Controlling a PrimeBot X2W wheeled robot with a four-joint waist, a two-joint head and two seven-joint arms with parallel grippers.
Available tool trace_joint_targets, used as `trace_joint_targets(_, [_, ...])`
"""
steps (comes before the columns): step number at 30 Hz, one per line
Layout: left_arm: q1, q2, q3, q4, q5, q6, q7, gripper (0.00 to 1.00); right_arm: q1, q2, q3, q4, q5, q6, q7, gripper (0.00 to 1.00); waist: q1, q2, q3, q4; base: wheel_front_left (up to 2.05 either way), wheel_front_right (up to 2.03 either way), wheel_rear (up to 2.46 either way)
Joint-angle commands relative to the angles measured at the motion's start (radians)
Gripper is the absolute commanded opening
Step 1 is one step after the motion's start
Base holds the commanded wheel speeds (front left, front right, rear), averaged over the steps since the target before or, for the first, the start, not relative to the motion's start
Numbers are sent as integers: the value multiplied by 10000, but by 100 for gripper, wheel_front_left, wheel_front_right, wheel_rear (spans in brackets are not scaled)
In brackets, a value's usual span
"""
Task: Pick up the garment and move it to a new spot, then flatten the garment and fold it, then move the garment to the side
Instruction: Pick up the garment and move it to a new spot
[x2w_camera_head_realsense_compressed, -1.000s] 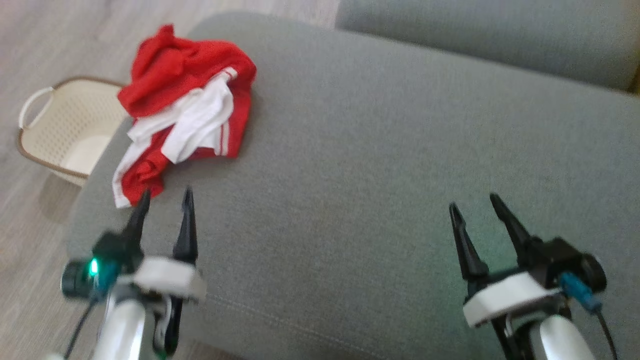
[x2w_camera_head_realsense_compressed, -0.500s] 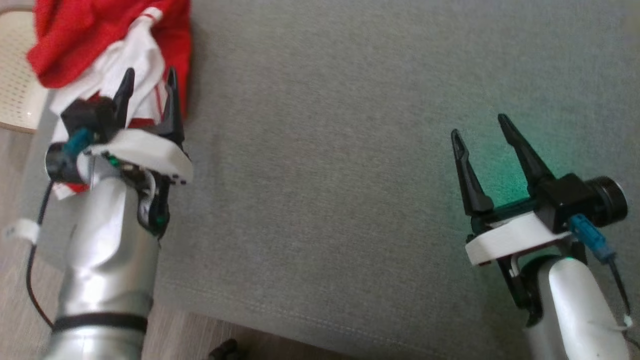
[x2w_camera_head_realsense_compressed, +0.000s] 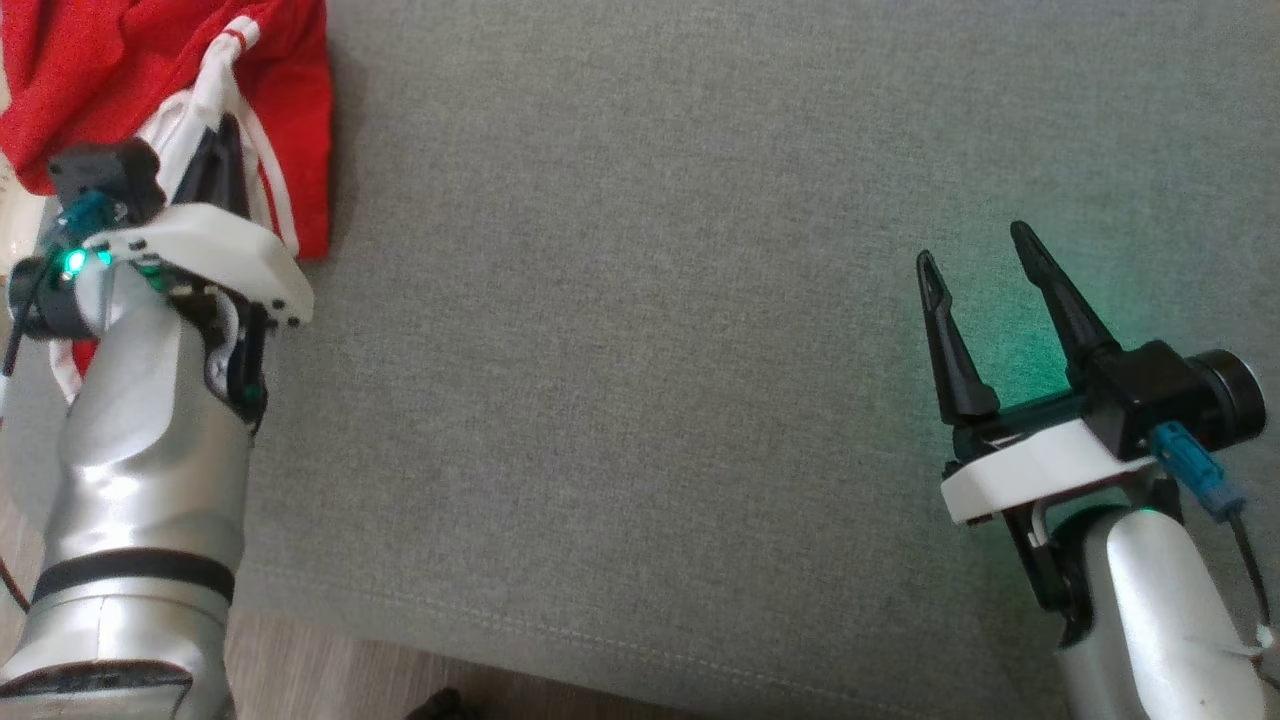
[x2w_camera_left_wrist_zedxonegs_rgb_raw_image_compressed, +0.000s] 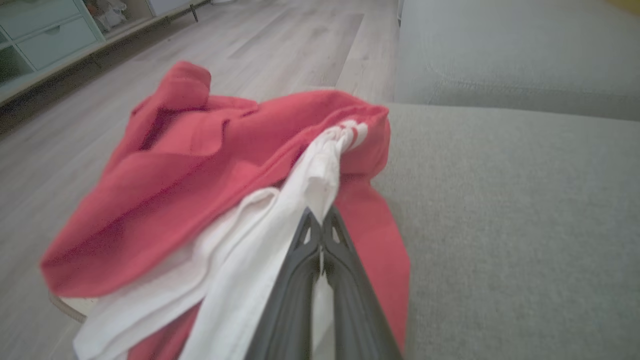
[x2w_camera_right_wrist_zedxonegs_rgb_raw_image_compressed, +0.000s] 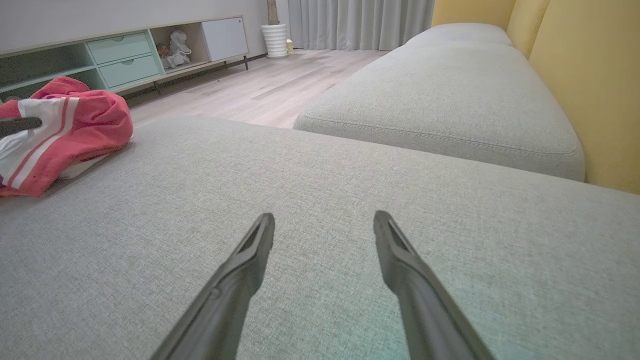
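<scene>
The red and white garment (x2w_camera_head_realsense_compressed: 90, 70) lies in a crumpled heap at the far left of the gray seat (x2w_camera_head_realsense_compressed: 640, 300). The left tool (x2w_camera_left_wrist_zedxonegs_rgb_raw_image_compressed: 320, 225) is on it. Its two dark fingers are pressed together, and they pinch a fold of the white part of the garment. In the left wrist view the white cloth bunches up right at the tips, and the red cloth humps up behind it and to the left. The right tool (x2w_camera_head_realsense_compressed: 976, 250) is well apart from the garment, over at the right side of the seat. Its fingers are spread wide with nothing between them, and they point out over bare gray cloth. A green glow (x2w_camera_head_realsense_compressed: 1000, 340) shines on the seat near this tool. I cannot tell if the right tool touches the seat. In the right wrist view the garment sits far off to the left. Past the seat there is a second cushion (x2w_camera_right_wrist_zedxonegs_rgb_raw_image_compressed: 440, 100), a yellow back (x2w_camera_right_wrist_zedxonegs_rgb_raw_image_compressed: 590, 75), a wood floor (x2w_camera_right_wrist_zedxonegs_rgb_raw_image_compressed: 260, 85) and a low shelf (x2w_camera_right_wrist_zedxonegs_rgb_raw_image_compressed: 115, 55) by the wall.
</scene>
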Motion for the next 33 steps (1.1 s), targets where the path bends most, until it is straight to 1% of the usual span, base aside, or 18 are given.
trace_joint_targets(1, [-151,567,300,-553,100,124,-61,0,7,117,209,-283,58,75,-126,100,0,0,-170,19,0,0,0])
trace_joint_targets(6, [611,661,614,-2143,142,356,-61,0,248,173,56,-112,187,75,-291,100,0,0,-808,60,0,0,0])
trace_joint_targets(10, [1548,597,869,-3786,198,473,-61,0,493,219,-66,-20,320,75,-427,100,0,0,-1458,60,0,0,0])
trace_joint_targets(18, [3935,397,1004,-7138,327,408,-61,0,1098,253,-94,152,837,75,-618,100,0,0,-2776,-175,0,0,0])
trace_joint_targets(22, [5148,249,688,-8789,497,363,-58,0,1409,255,-151,167,1103,75,-677,100,0,0,-3211,-343,0,0,0])
trace_joint_targets(26, [5941,41,146,-10248,585,235,232,0,1638,256,-308,92,1332,75,-717,100,0,0,-3349,-481,0,0,0])
trace_joint_targets(30, [6048,-157,-618,-11196,634,-2,572,0,1697,257,-485,-19,1455,75,-705,100,0,0,-3275,-685,0,0,0])
trace_joint_targets(33, [5812,-310,-1355,-11513,669,-189,852,0,1605,257,-528,-109,1513,75,-705,100,0,0,-3116,-999,0,0,0])
